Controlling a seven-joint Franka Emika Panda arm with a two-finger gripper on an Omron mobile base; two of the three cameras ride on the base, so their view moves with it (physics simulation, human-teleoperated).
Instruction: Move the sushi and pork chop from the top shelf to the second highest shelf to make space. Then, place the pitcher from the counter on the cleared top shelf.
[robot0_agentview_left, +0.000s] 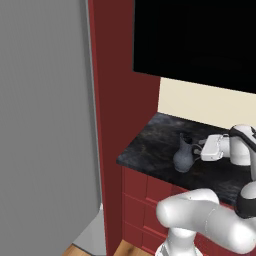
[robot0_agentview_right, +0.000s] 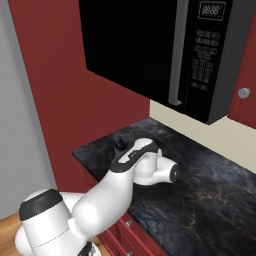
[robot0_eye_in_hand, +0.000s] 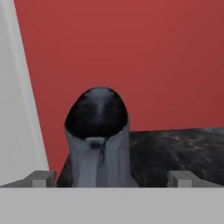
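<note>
You see the pitcher (robot0_agentview_left: 183, 155) upright near the table's (robot0_agentview_left: 150, 150) front edge, with your tool (robot0_agentview_left: 199, 148) level just beside it, jaws spread toward its body.

I see a matt blue-grey pitcher (robot0_agentview_left: 184, 157) like glazed clay, on a polished black speckled stone bench (robot0_agentview_left: 150, 145); the red cabinet fronts (robot0_agentview_left: 142, 197) look smooth, painted.
</note>
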